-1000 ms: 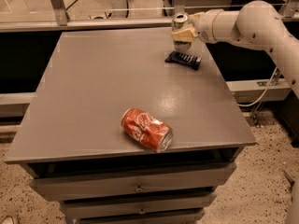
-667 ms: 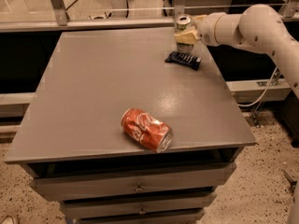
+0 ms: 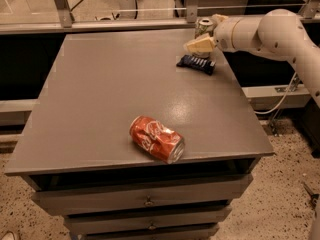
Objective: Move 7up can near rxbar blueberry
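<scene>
The 7up can [image 3: 203, 27] stands upright at the far right of the grey table [image 3: 110, 94], just behind the rxbar blueberry [image 3: 196, 64], a dark flat bar lying near the right edge. My gripper [image 3: 208, 32] reaches in from the right on a white arm. Its cream fingers [image 3: 199, 45] sit on either side of the can and are wide open. I cannot tell whether the can's base touches the table; the lower finger hides it.
A dented red cola can [image 3: 157, 138] lies on its side near the table's front edge. Drawers [image 3: 145, 201] sit under the tabletop. A metal rail [image 3: 125, 24] runs behind the table. My arm [image 3: 280, 34] spans the right side.
The gripper and the 7up can have shifted a little to the right together, behind the bar. The bar and the cola can have not moved.
</scene>
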`<state>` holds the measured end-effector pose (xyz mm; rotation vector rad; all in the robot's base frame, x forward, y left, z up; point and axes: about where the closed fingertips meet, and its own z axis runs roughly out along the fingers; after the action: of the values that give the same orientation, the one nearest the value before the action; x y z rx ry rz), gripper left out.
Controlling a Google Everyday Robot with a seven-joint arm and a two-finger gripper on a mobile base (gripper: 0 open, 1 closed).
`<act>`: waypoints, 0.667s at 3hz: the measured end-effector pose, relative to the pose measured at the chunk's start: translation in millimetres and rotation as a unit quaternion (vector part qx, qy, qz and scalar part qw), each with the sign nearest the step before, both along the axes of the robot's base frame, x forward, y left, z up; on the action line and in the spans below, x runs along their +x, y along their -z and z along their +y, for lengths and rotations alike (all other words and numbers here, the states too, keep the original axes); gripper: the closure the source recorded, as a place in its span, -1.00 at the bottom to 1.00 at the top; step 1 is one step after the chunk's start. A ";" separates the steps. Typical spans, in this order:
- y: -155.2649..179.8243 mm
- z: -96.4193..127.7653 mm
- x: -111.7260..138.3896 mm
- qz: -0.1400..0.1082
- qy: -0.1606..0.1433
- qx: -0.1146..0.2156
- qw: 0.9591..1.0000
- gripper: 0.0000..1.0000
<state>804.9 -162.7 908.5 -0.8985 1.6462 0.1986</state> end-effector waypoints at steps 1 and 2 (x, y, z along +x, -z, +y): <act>1.0 -0.3 -0.6 0.002 0.001 0.003 1.000 -1.00; -3.7 -5.3 -15.7 -0.002 -0.005 0.006 1.000 -1.00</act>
<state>789.2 -168.0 912.3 -0.8970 1.6359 0.2136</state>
